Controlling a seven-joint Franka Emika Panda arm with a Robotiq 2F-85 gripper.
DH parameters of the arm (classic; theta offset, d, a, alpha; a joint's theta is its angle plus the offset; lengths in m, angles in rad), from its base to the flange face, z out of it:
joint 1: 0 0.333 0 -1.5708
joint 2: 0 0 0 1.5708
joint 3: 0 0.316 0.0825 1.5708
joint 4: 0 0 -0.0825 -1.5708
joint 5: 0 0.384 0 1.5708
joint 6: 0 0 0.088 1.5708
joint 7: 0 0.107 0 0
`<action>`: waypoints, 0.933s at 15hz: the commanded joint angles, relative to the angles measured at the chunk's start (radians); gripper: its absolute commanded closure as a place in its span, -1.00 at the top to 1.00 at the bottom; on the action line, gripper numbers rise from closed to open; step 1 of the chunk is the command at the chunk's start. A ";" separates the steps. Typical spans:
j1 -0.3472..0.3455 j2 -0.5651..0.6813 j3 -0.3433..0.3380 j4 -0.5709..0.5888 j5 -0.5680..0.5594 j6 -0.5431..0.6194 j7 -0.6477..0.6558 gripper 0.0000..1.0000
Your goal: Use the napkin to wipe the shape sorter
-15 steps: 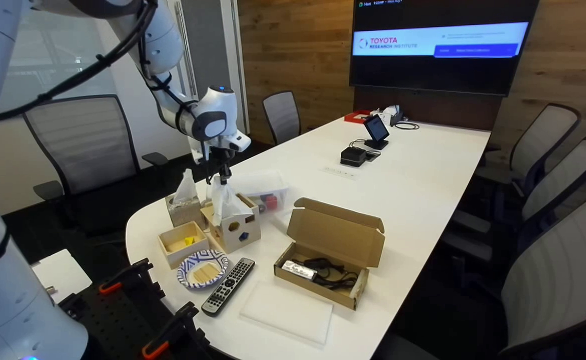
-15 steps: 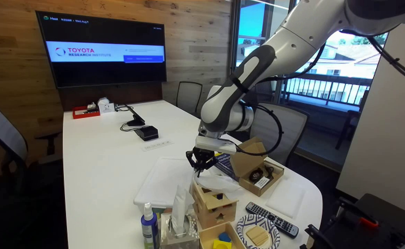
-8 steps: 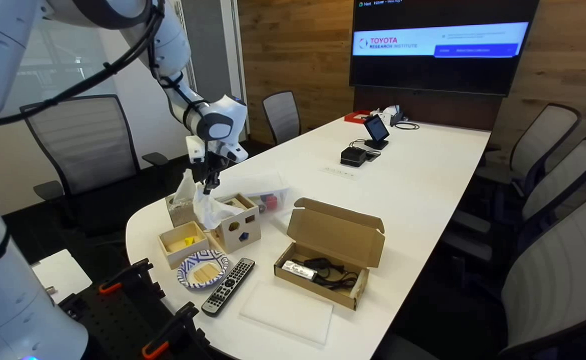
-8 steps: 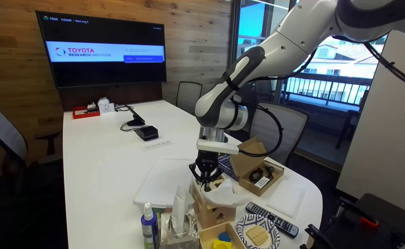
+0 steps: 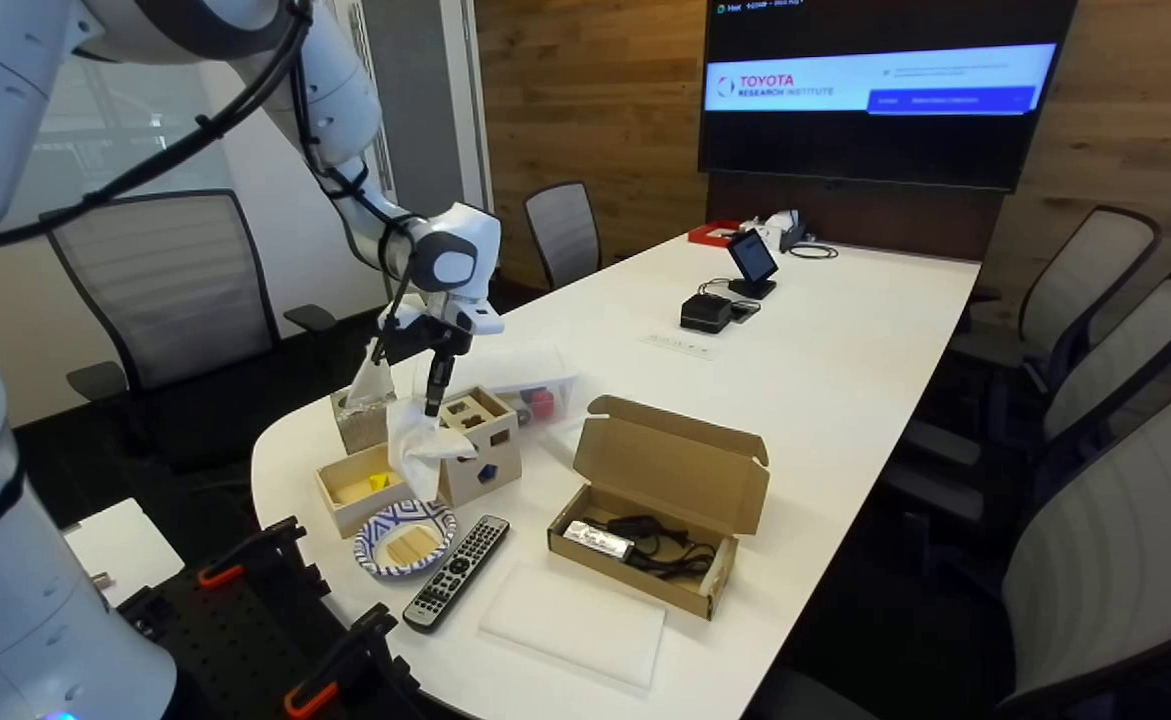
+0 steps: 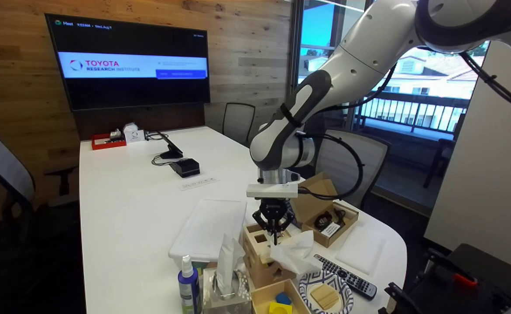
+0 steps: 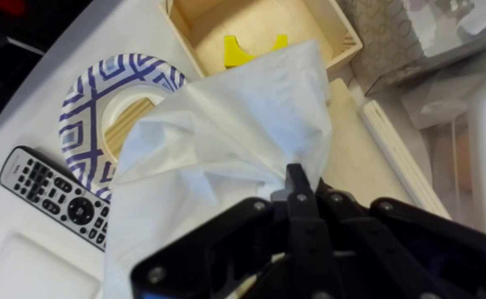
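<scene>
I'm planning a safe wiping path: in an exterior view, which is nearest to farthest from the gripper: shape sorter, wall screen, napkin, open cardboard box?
1. Napkin, pinched in the gripper.
2. Shape sorter, right beside the napkin.
3. Open cardboard box, right of the gripper in both exterior views.
4. Wall screen, past the far end of the table.

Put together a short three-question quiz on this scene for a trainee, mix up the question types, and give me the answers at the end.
1. What is the claw holding near the wooden shape sorter?
2. True or false: a yellow piece lies inside the open-topped wooden box.
3. Which of these lies in the cardboard box: (a) the spray bottle, (b) black cables, (c) the remote control?

Key: 1. A white paper tissue. 2. True. 3. b.
</scene>
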 commanded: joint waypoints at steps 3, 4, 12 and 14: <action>0.096 0.003 -0.095 0.070 -0.186 -0.122 0.339 -0.99; 0.102 0.007 -0.098 0.089 -0.219 -0.151 0.383 -0.99; 0.118 0.131 -0.089 0.307 -0.455 -0.306 0.557 -0.99; 0.110 0.167 -0.082 0.342 -0.472 -0.280 0.544 -0.99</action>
